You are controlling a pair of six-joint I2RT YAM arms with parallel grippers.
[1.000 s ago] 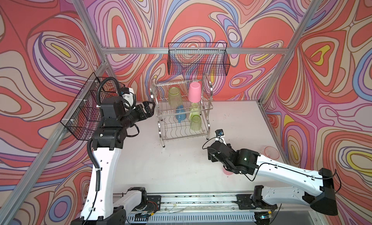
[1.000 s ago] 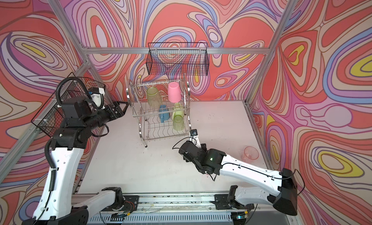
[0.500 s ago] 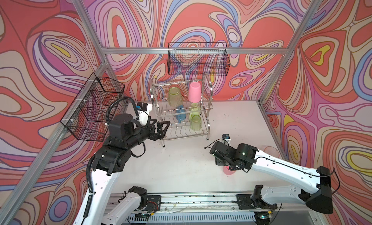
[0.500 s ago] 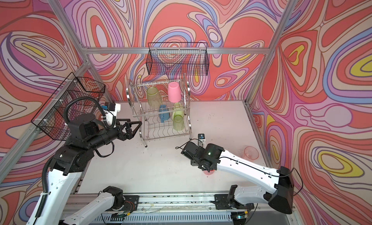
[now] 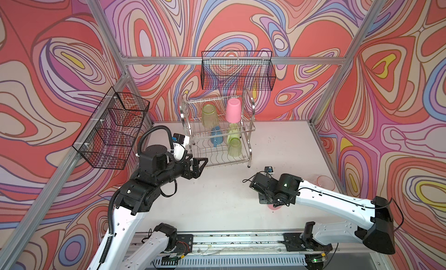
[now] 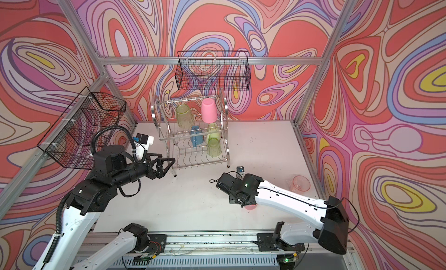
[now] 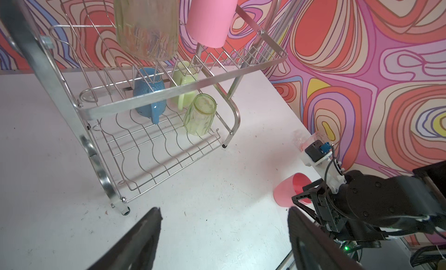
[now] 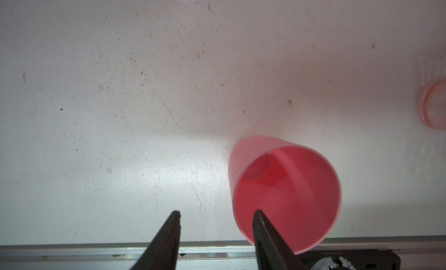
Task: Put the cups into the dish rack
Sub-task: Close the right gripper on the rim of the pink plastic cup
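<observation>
The silver dish rack [image 5: 249,99] stands at the back and holds a clear green cup [image 5: 209,115] and a pink tumbler [image 5: 233,110] on top. Below sit a blue mug [image 5: 215,135], a pale-green mug [image 5: 233,133] and another clear green cup [image 5: 234,147]. A second pink tumbler [image 8: 287,191] stands upright near the table's front edge. My right gripper [image 8: 217,211] is open astride its wall, one finger over the mouth, one outside. A clear pinkish cup [image 5: 324,183] stands far right. My left gripper [image 7: 223,209] hangs open and empty by the rack's front left leg.
A black wire basket [image 5: 237,70] hangs on the back wall above the rack, and another [image 5: 113,133] on the left wall beside my left arm. The metal front rail [image 8: 217,249] runs just behind the right fingers.
My left arm has swung down from beside the rack's top to its front left leg. My right gripper has shifted toward the pink tumbler and its jaws have narrowed.
</observation>
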